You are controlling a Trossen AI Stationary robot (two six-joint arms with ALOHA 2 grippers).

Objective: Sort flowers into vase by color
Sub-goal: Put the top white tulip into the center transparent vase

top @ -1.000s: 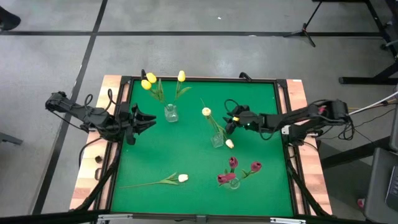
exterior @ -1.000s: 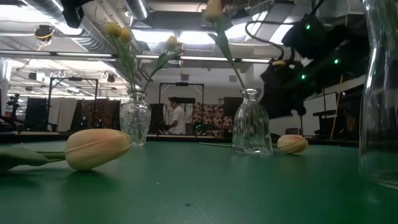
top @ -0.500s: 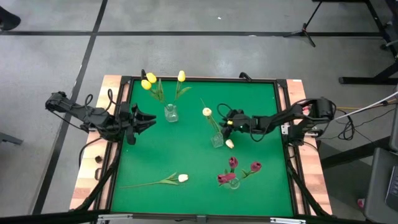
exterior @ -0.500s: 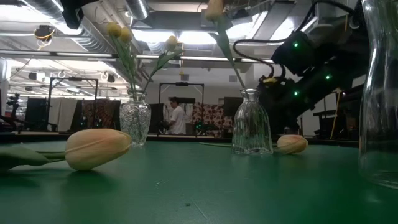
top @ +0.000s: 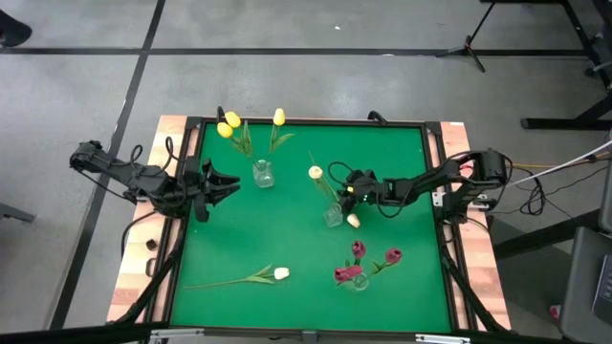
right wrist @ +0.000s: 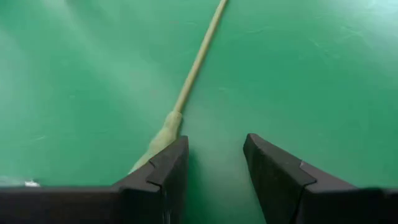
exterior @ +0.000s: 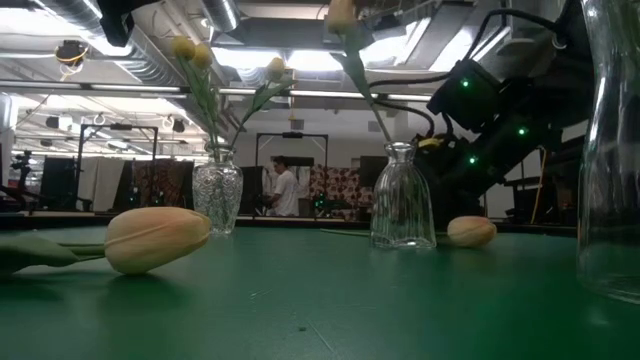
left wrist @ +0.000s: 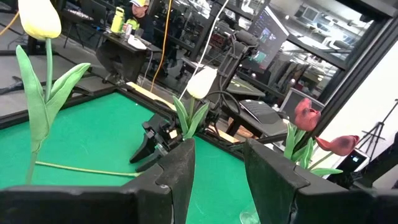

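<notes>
Flowers (top: 232, 122) fill 3 vases (top: 262, 174); right gripper (top: 345, 185) open over stem (right wrist: 198, 62), left gripper (top: 232, 185) open.

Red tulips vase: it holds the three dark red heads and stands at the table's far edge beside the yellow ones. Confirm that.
Not quite. The vase with the three dark red tulips stands near the table's front edge, on the right arm's side, far from the yellow tulips at the far edge. The high view shows it.

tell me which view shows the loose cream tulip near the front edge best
The high view: the loose cream tulip lies whole, stem and head, on the mat. The low view shows its head close up; the wrist views miss it.
</notes>
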